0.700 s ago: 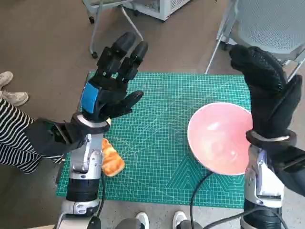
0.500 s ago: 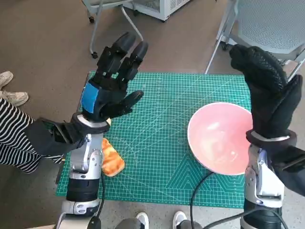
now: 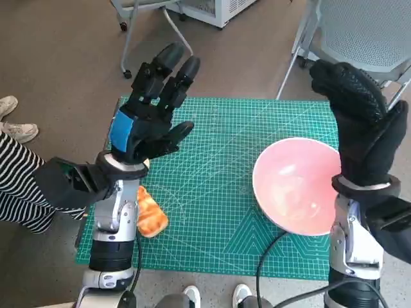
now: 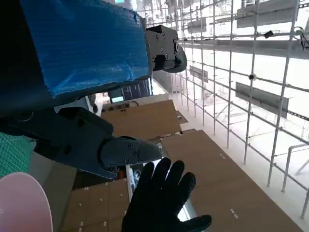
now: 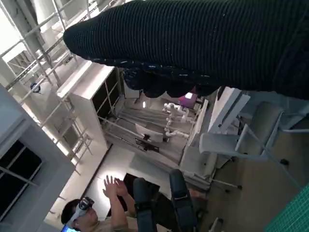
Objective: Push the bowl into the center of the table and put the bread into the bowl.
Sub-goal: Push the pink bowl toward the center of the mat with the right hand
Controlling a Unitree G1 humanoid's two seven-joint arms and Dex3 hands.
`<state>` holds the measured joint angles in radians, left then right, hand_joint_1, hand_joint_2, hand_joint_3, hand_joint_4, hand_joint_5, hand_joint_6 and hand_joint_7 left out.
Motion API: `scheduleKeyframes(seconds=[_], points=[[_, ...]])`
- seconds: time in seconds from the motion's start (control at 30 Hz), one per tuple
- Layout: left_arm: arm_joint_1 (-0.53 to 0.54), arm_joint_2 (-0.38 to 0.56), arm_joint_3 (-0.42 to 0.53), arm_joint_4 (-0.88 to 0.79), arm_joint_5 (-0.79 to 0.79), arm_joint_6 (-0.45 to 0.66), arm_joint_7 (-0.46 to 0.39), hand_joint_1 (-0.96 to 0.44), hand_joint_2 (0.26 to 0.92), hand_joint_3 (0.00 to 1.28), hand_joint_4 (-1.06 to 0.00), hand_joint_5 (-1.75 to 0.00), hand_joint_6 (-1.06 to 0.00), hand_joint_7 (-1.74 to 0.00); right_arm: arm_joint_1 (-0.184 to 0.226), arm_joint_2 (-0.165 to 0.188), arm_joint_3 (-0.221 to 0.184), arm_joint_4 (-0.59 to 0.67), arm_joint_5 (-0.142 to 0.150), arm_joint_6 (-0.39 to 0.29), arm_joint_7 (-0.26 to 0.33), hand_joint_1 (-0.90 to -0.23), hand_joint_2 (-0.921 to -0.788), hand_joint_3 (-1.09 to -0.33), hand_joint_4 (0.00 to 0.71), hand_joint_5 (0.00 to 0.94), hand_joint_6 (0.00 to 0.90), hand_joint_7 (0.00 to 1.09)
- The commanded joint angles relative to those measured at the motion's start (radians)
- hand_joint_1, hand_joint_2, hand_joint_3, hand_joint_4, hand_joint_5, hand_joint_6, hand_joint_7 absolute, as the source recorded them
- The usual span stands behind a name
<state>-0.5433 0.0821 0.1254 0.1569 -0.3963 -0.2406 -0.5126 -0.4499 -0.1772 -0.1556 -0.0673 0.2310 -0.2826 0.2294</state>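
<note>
Bowl (image 3: 295, 185) sits just left of the raised right hand (image 3: 359, 122); bread (image 3: 150, 213) lies below the raised left hand (image 3: 149, 109). Both hands spread, holding nothing.

A green cutting mat (image 3: 218, 192) is being seen spread over the table, with a black cable (image 3: 268, 253) trailing across its near edge. A grey mesh chair (image 3: 359, 35) is standing beyond the far right corner. A person (image 5: 89, 212) is being shown seated with both hands raised, and someone's striped trousers (image 3: 16, 186) and white shoes (image 3: 14, 119) are showing at the left.
</note>
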Motion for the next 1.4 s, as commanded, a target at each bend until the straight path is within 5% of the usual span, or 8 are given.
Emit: scheduleKeyframes(seconds=[0.03, 0.53, 0.8, 0.87, 1.1, 1.4], points=[[-0.006, 0.004, -0.004, -0.006, 0.0, 0.003, 0.002, -0.45, 0.921, 0.34, -0.11, -0.07, 0.0, -0.43, 0.013, -0.004, -0.004, 0.011, -0.005, 0.009, -0.005, -0.693, -0.921, -0.682, 0.135, 0.0, 0.001, 0.58], [-0.012, 0.003, -0.001, 0.001, -0.001, -0.001, 0.002, -0.45, 0.921, 0.34, -0.11, -0.06, 0.0, -0.43, 0.009, -0.017, -0.015, 0.02, 0.006, 0.005, 0.006, -0.69, -0.921, -0.682, 0.14, 0.003, 0.009, 0.58], [-0.01, 0.002, 0.003, 0.008, 0.003, -0.014, 0.002, -0.45, 0.921, 0.34, -0.11, -0.06, 0.0, -0.43, 0.028, -0.093, -0.121, 0.114, 0.068, -0.053, 0.061, -0.675, -0.921, -0.691, 0.128, 0.0, 0.002, 0.58], [-0.012, 0.003, 0.006, 0.017, 0.004, -0.023, -0.001, -0.45, 0.921, 0.34, -0.11, -0.06, 0.0, -0.44, 0.029, -0.115, -0.157, 0.172, 0.056, -0.09, 0.051, -0.671, -0.921, -0.7, 0.124, 0.0, 0.0, 0.57], [-0.015, 0.006, 0.01, 0.037, 0.011, -0.05, -0.001, -0.46, 0.921, 0.35, -0.11, -0.06, 0.0, -0.44, 0.028, -0.161, -0.251, 0.401, -0.06, -0.208, -0.098, -0.664, -0.921, -0.732, 0.116, 0.0, -0.001, 0.52], [-0.016, 0.006, 0.012, 0.042, 0.01, -0.051, 0.008, -0.46, 0.921, 0.35, -0.12, -0.06, 0.0, -0.44, 0.021, -0.191, -0.305, 0.69, -0.044, -0.313, -0.134, -0.635, -0.921, -0.807, 0.082, 0.0, -0.001, 0.46]])
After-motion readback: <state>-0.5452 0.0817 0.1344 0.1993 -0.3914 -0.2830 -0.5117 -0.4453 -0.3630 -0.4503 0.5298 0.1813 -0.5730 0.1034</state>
